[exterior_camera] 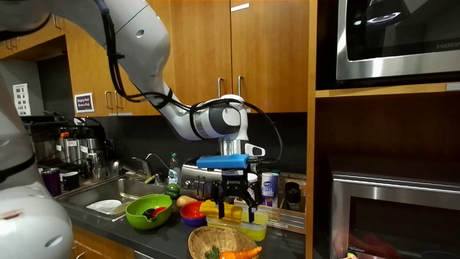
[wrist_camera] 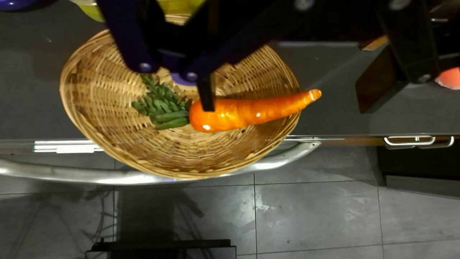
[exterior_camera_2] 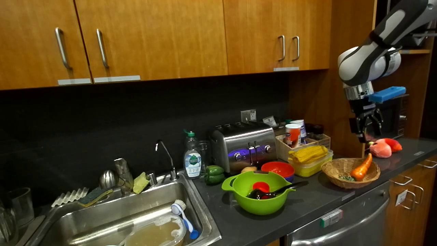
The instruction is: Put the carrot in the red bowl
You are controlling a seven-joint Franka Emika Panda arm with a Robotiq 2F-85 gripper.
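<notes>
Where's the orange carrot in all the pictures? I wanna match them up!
In an exterior view: the carrot is at the very bottom, near the middle, tip to the right.
In an exterior view: the carrot is on the right side, below the middle, tip up.
In the wrist view: the carrot is near the centre, tip to the right.
Landmark in every view: the wicker basket holding it.
</notes>
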